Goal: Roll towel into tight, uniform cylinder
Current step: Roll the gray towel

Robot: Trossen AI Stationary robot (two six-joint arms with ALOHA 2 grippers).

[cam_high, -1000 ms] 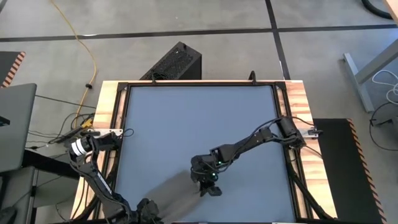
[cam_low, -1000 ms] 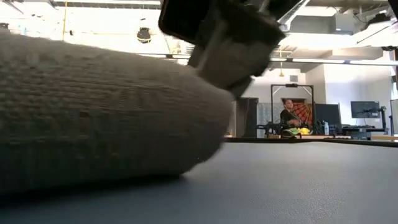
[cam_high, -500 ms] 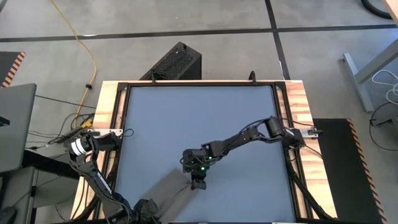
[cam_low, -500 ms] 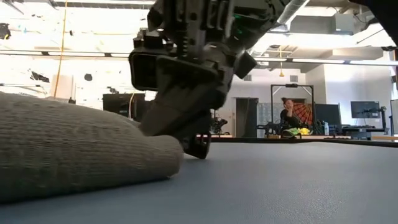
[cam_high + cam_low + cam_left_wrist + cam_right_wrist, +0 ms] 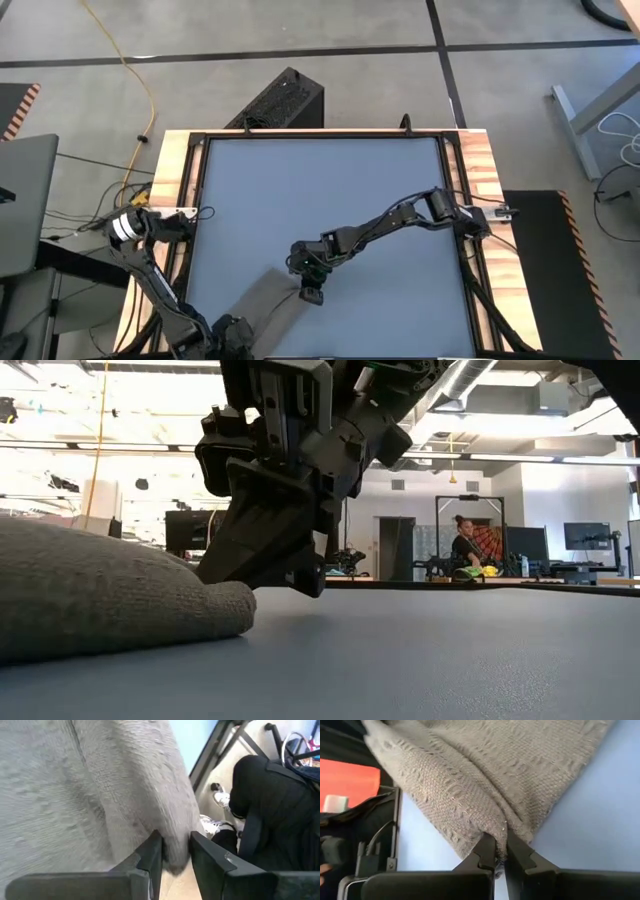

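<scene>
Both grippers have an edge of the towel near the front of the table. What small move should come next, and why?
Probably draw the towel further onto the table: the right gripper pinches one edge, the left gripper brackets another, and the cloth lies bunched at the front edge, not flat for rolling.

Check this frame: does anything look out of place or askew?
Yes. The towel lies bunched and slanted at the table's near edge, partly overhanging it, pinched by the right gripper and bracketed by the open left gripper, not a cylinder.

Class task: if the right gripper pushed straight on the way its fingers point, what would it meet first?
The towel: the right gripper is already shut on its edge, so more cloth lies directly ahead.
</scene>
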